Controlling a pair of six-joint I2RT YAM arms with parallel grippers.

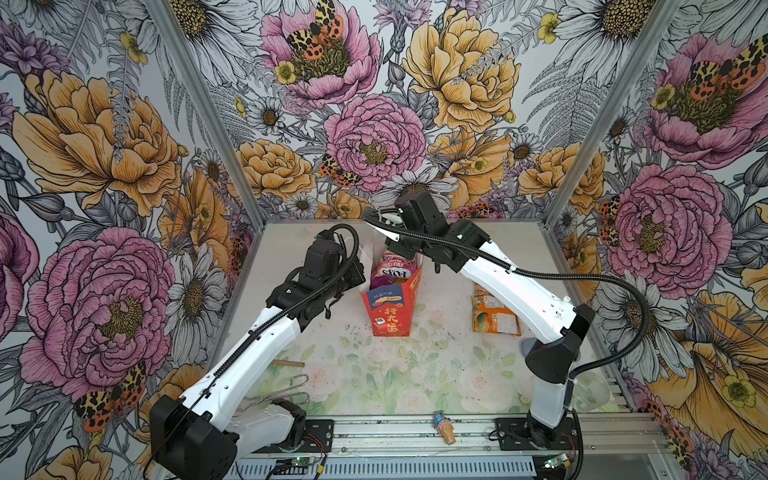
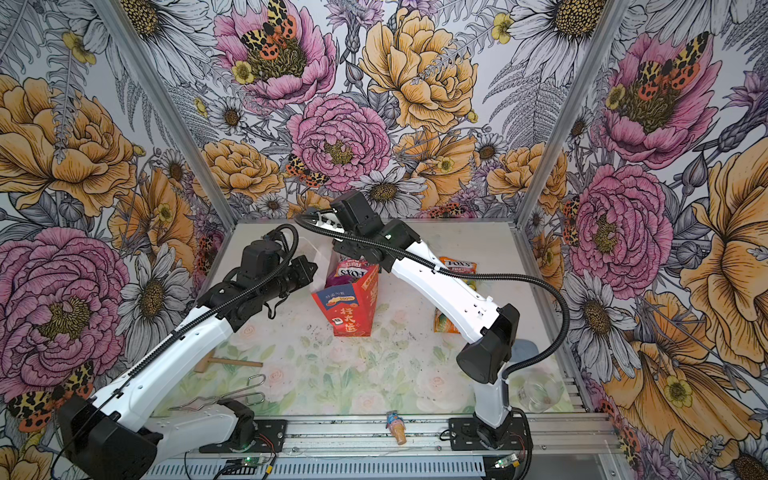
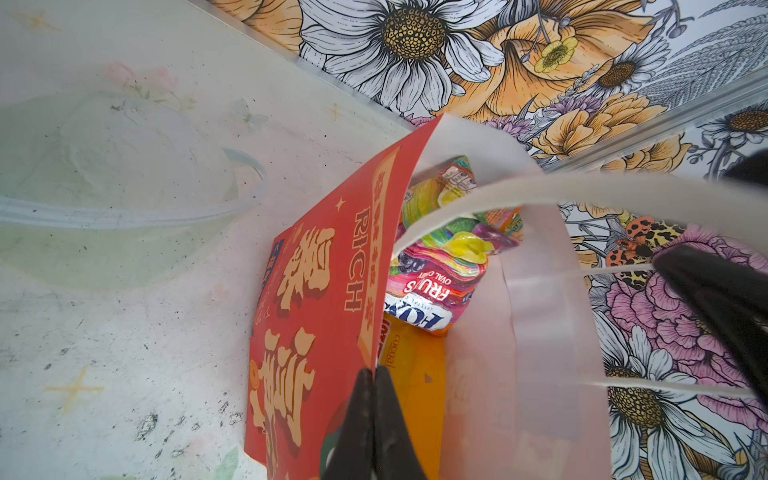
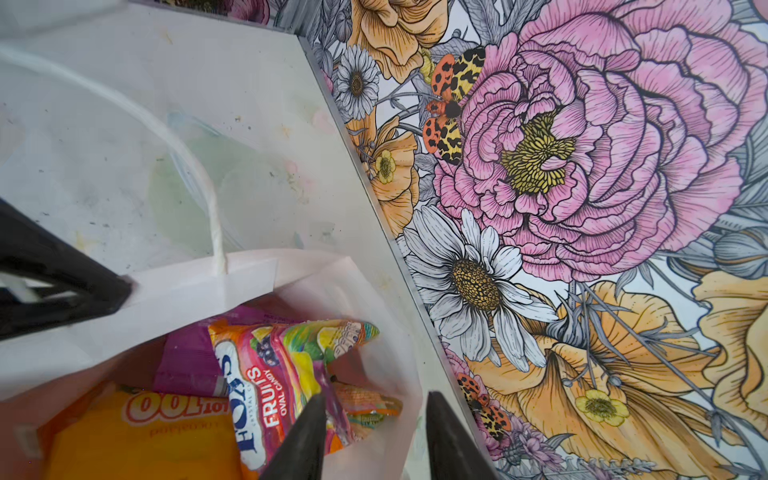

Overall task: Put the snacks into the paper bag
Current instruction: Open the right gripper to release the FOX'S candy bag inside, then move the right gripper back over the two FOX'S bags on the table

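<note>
Nearest, a small ice-cream toy [image 1: 444,429] lies on the metal rail [image 1: 374,434] at the front edge. Just behind it, on the left of the counter [image 1: 415,374], are wire tongs [image 2: 232,397] and a wooden mallet [image 2: 224,362]. A clear cup [image 2: 538,392] lies near the base of the right arm.

In the middle of the counter the paper bag [image 1: 392,309] stands upright with its mouth open. To its right, well apart from it, an orange-and-white packet [image 1: 494,316] lies flat. Farther back lies an orange candy packet [image 2: 457,266]. It shows in a top view only, because elsewhere the right arm covers it.

The top views do not show the jaws clearly; the wrist views do. In the left wrist view the left gripper [image 3: 372,374] has its jaws closed on the red edge of the bag's mouth. Inside the bag this view shows a pink candy packet [image 3: 432,286] above a yellow-orange packet [image 3: 415,395].

In the right wrist view the right gripper [image 4: 374,397] is above the bag's mouth, over the pink packet. Its jaws stand apart with nothing between them. This view adds a purple packet [image 4: 187,365] under the pink one, and the white string handle [image 4: 199,174] rising from the rim.

Behind everything is the flowered wall [image 1: 374,145].
</note>
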